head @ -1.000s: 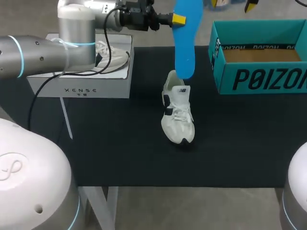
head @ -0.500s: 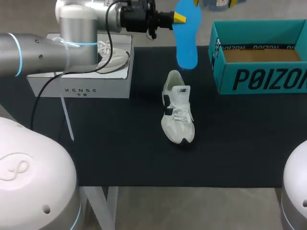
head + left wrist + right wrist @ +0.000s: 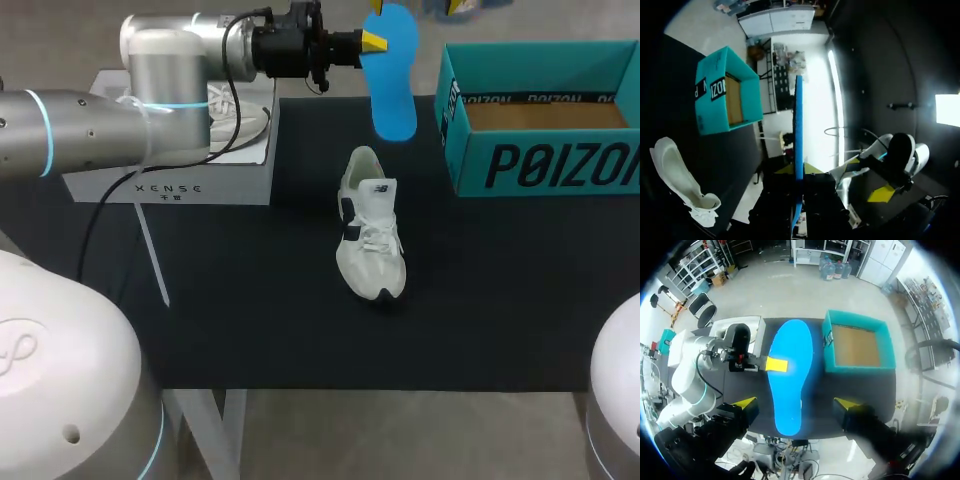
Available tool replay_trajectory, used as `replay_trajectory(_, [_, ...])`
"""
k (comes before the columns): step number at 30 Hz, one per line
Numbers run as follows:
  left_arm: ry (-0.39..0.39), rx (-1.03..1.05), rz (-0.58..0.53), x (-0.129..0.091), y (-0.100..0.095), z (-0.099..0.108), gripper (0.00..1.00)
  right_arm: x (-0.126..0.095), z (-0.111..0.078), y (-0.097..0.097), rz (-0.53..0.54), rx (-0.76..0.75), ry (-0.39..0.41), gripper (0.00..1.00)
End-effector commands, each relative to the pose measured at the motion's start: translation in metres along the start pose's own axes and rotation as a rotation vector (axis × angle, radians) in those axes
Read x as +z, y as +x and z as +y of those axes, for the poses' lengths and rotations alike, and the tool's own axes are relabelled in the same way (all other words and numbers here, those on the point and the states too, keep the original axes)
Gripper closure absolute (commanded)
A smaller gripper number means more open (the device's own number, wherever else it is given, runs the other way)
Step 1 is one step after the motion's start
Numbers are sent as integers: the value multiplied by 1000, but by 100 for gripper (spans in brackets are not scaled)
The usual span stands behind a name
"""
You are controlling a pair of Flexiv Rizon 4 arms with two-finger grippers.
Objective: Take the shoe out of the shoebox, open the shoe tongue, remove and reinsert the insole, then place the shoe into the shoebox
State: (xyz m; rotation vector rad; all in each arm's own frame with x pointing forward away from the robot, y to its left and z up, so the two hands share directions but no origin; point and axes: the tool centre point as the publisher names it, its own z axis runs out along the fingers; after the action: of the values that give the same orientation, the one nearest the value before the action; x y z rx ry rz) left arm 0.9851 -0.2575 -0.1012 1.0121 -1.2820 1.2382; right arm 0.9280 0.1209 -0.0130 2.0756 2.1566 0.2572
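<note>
**Insole out, held clear of the shoe; reinsert is next**

Nearest: white lace-up sneaker (image 3: 370, 240) stands upright on the black table top (image 3: 250, 320), toe toward the camera and heel opening toward the far edge. Neither arm touches it, and it's well apart from the box. The collar faces the hanging insole, so my guess is it was left that way for a straight feed-in.

Further back, left: pale grey open box with another white shoe in it. The left arm passes over it.

Left gripper (image 3: 368, 41) is clenched on the long blue foam insole (image 3: 393, 80), pinching it by the edge near one end. The left wrist view shows it edge-on with both yellow tips touching it. The insole hangs in the air near the sneaker's heel end without touching it. Gripping near one end leaves the other end free, probably to lead into the shoe.

Right gripper (image 3: 795, 403) has its fingers spread wide and holds nothing. It looks down on the insole's flat face, likely positioned to steady it or take over.

Farthest right: open teal cardboard shoebox (image 3: 540, 165), brown floor bare, ready for the final placement.
</note>
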Motion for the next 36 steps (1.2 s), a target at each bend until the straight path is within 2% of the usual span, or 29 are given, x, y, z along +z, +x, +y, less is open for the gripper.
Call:
replay_trajectory(1, [-6, -21, -4, 3, -5, -5, 100, 0, -1, 10, -13, -6, 5, 0])
replay_trajectory(11, [14, -30, -1, 3, -10, -4, 100, 8, 0, 17, 5, 72, 83, 0])
replay_trajectory(36, [-6, -35, 10, 3, -7, -2, 100, 11, 5, 19, -15, 85, 87, 0])
